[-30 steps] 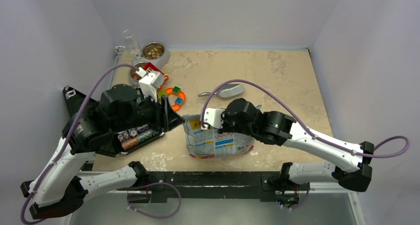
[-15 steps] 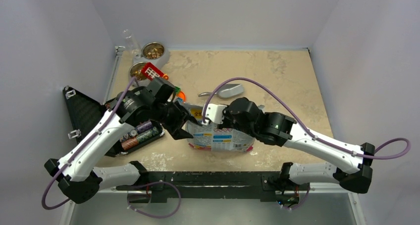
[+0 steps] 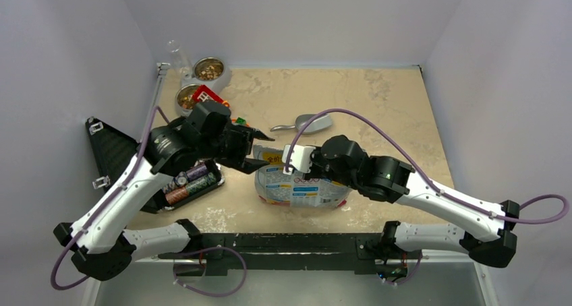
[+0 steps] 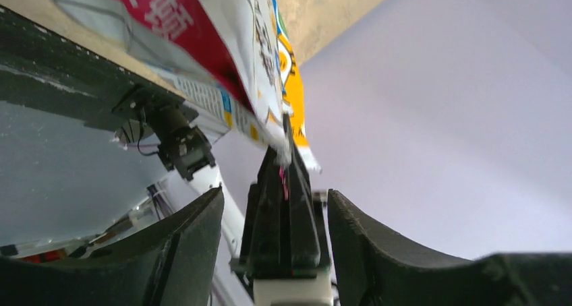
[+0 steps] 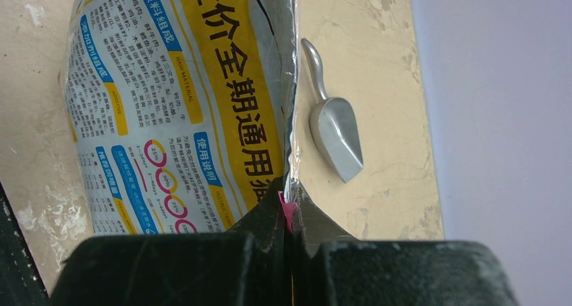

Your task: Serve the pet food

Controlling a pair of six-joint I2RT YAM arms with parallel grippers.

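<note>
The pet food bag [image 3: 301, 187], printed white, blue and yellow, stands near the front middle. My right gripper [image 3: 283, 160] is shut on its sealed top edge; the wrist view shows the pinch [image 5: 289, 202] on the bag [image 5: 168, 97]. My left gripper [image 3: 262, 151] is open at the same top corner. In its wrist view its fingers [image 4: 185, 252] stand either side of the right gripper's shut fingers [image 4: 284, 205], under the bag [image 4: 229, 43]. Brown kibble [image 3: 209, 69] lies in a steel bowl at the back left.
A metal scoop [image 3: 303, 124] lies behind the bag, also seen in the right wrist view [image 5: 336, 134]. A second bowl [image 3: 183, 98], a red toy [image 3: 206, 94], a clear bottle [image 3: 177, 53] and a black case of poker chips with its lid open crowd the left side.
My left arm swung right from over the poker chip case to the bag's top corner, jaws open. My right gripper, still holding the bag's top, shifted slightly right.
</note>
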